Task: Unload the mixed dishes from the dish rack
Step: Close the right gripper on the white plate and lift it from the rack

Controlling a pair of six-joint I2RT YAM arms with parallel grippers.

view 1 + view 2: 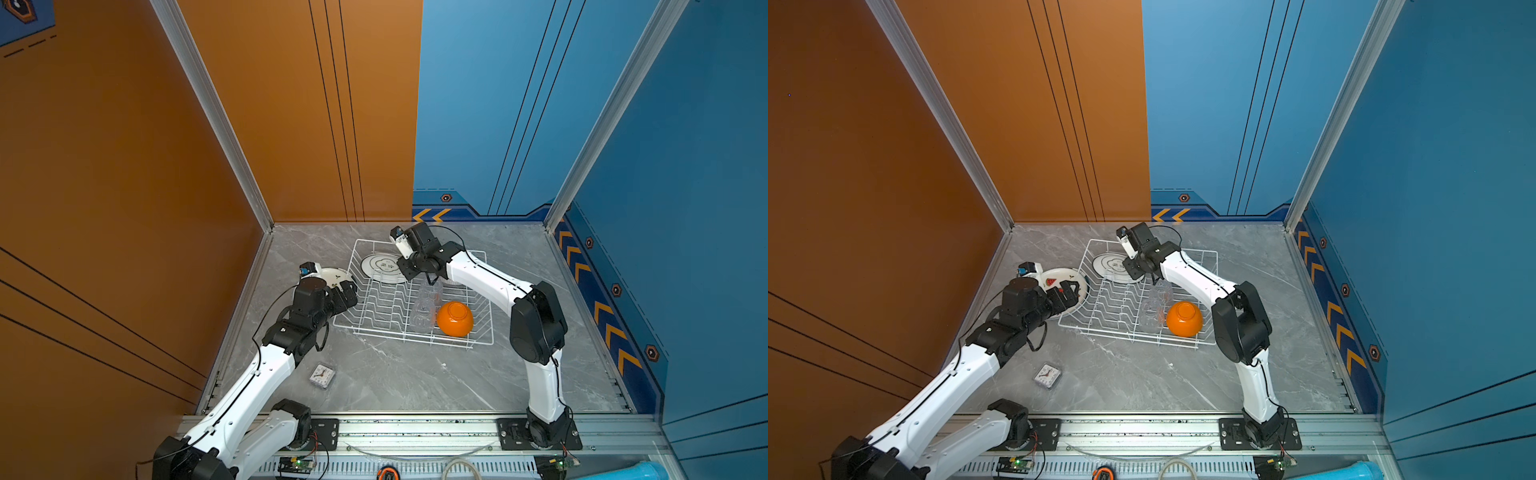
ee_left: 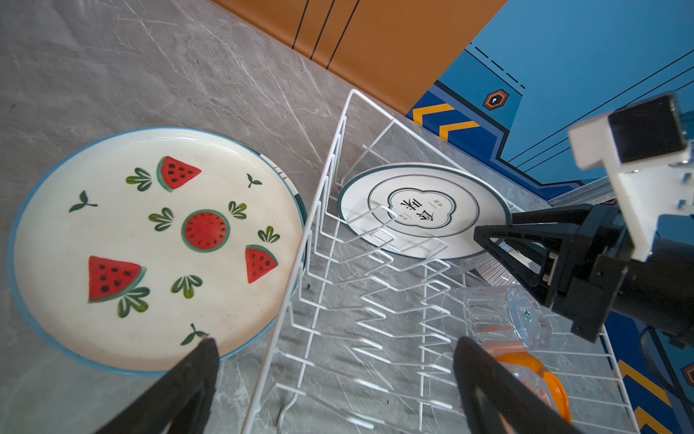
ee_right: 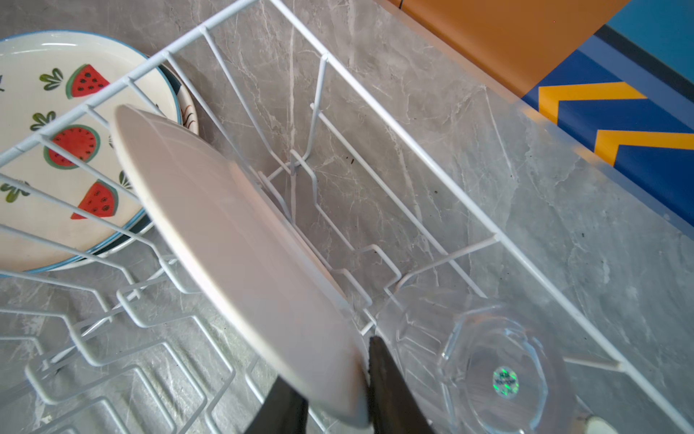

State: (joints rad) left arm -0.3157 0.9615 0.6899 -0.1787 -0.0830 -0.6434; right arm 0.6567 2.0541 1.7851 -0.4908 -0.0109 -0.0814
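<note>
The white wire dish rack (image 1: 382,307) (image 1: 1113,307) lies at the back of the table. A white plate with a dark printed emblem (image 1: 382,268) (image 2: 420,210) (image 3: 233,244) leans on its far dividers. My right gripper (image 1: 411,270) (image 3: 338,375) is closing on the plate's rim, one finger on each face. Clear tumblers (image 1: 424,307) (image 3: 488,360) lie in the rack beside an upturned orange bowl (image 1: 455,318) (image 1: 1184,319). My left gripper (image 1: 1069,291) (image 2: 338,342) hangs open over the rack's left rim, holding nothing.
A watermelon-patterned plate (image 1: 1059,278) (image 2: 150,244) sits on the table just left of the rack, stacked on another plate whose edge peeks out (image 3: 187,109). A small square clock (image 1: 322,375) lies in front of the left arm. Walls close off the back and both sides.
</note>
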